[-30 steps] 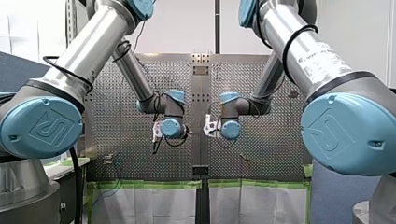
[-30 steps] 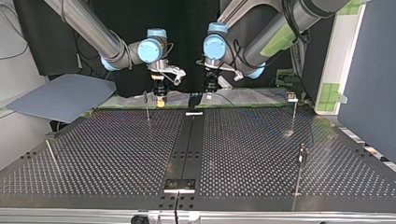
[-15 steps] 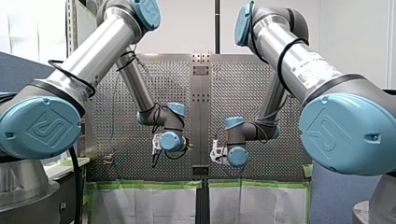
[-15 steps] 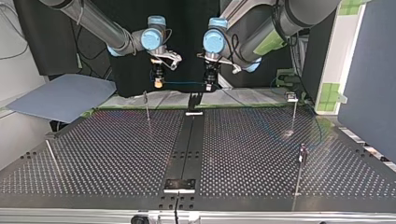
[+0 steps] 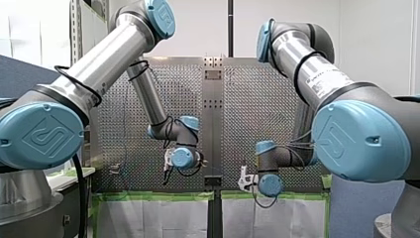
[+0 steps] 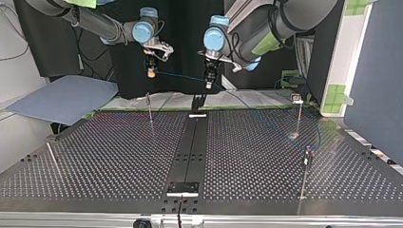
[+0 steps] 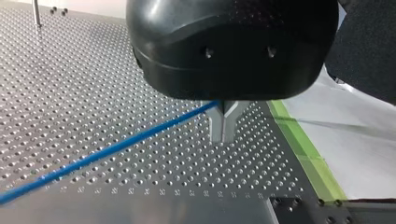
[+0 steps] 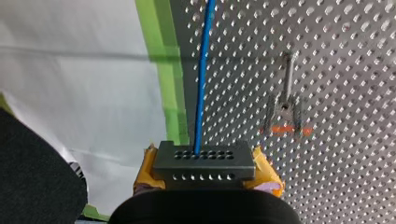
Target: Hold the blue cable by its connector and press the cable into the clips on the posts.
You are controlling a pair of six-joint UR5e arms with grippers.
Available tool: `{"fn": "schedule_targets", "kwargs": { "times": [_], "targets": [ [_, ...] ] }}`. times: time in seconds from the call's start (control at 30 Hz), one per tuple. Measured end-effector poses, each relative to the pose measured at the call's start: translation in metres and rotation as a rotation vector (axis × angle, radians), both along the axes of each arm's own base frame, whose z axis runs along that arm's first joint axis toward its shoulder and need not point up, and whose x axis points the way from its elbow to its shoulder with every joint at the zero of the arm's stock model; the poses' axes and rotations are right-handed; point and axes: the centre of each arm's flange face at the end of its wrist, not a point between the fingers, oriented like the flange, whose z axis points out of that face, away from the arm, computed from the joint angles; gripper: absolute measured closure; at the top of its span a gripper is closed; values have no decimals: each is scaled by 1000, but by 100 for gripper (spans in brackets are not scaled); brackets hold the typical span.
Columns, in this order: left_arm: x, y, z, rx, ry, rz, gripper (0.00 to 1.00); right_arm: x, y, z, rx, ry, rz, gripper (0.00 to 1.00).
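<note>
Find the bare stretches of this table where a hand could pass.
In the top view, the table is bare between the slanted rod and the centre rail, but the blue cable crosses the stretch from that rail to the right-hand posts. The far edge is crowded: my left tool and my right tool stretch the blue cable there.

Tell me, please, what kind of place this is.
Probably a robotics laboratory or test cell: my left arm and my right arm hold a blue cable over a perforated metal table fitted with thin posts; green tape marks its edge.
</note>
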Motion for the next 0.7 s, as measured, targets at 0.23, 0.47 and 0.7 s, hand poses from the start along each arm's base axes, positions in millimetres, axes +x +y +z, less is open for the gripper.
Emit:
{"fn": "schedule_targets", "kwargs": {
  "times": [0.23, 0.47, 0.7],
  "targets": [
    [-5, -17, -12, 13, 12, -29, 100, -28, 1, -6, 4, -8, -10, 100],
    [-14, -43, -33, 38, 41, -51, 100, -50, 5, -3, -8, -25, -38, 100],
    [-28, -70, -53, 48, 67, -77, 100, -65, -7, 15, -47, -57, -45, 100]
  ]
}}
